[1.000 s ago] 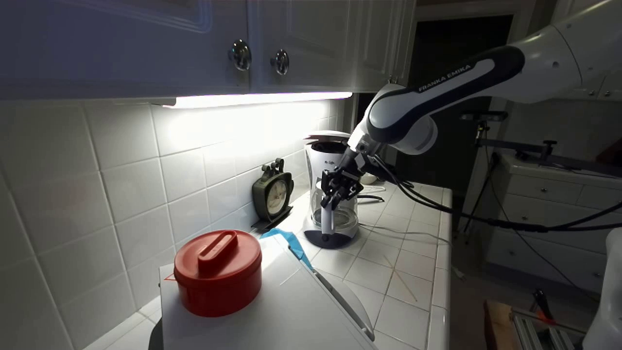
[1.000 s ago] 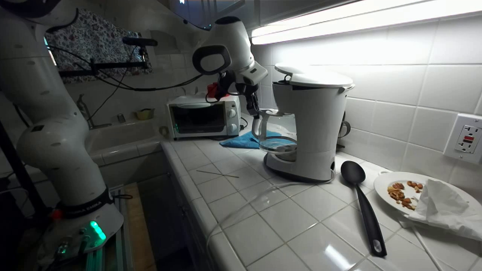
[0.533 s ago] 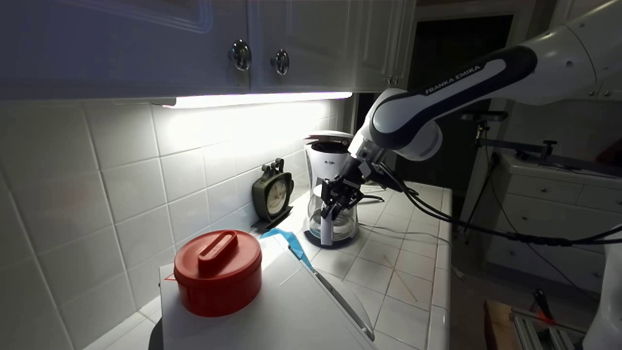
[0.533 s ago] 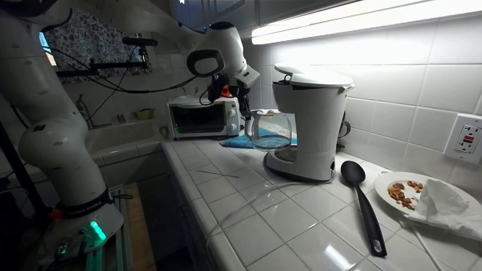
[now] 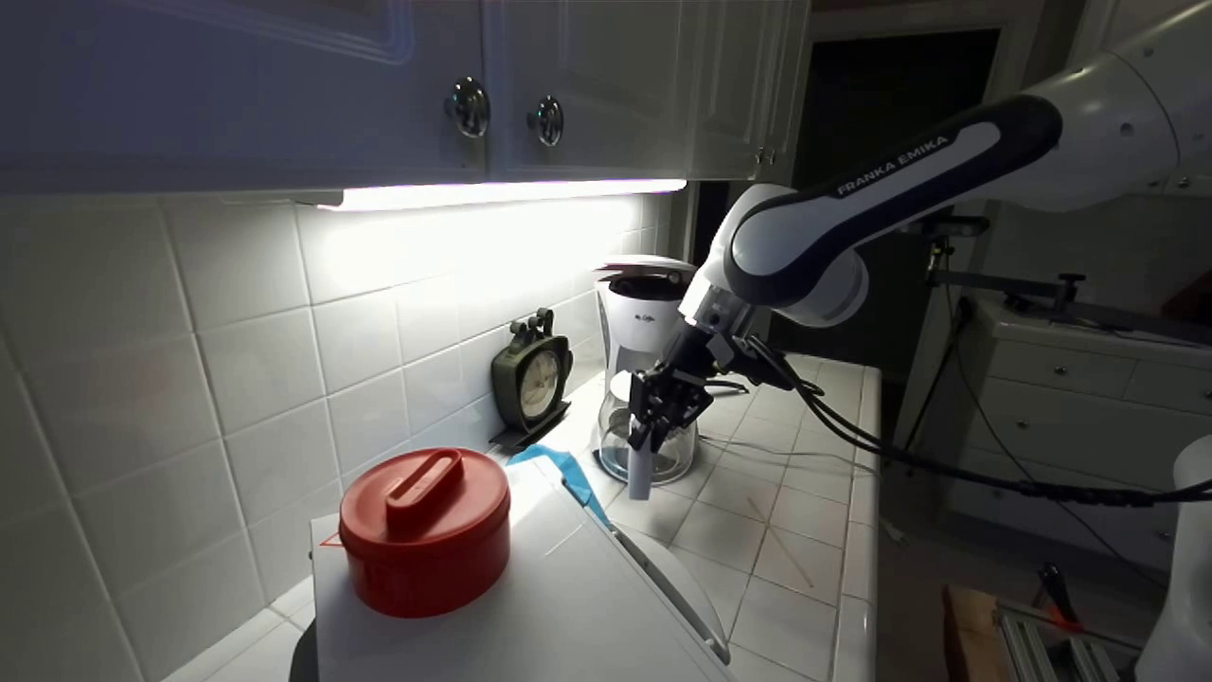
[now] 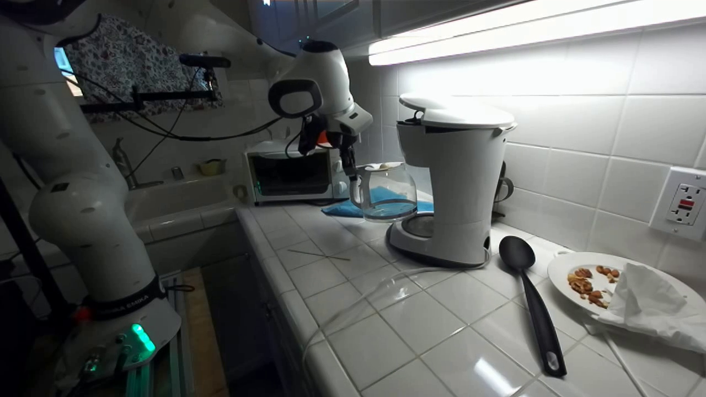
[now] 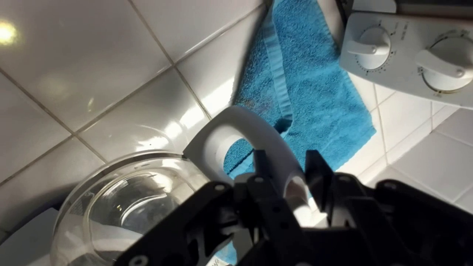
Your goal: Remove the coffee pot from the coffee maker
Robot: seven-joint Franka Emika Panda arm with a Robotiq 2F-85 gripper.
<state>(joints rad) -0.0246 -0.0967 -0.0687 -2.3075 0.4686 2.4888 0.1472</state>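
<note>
Coffee pot (image 6: 389,193) has moved farther from the coffee maker (image 6: 460,187), its handle (image 7: 268,140) clamped between the 2 fingers (image 7: 317,166).

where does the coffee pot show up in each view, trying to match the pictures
In an exterior view: the coffee pot, just right of centre, below mid-height, in front of the coffee maker.
In an exterior view: the coffee pot, slightly right of centre, around mid-height, left of the coffee maker's body.
In the wrist view: the coffee pot, lower left, its handle reaching the gripper.
Shared landmark: the blue cloth, in all three views.
</note>
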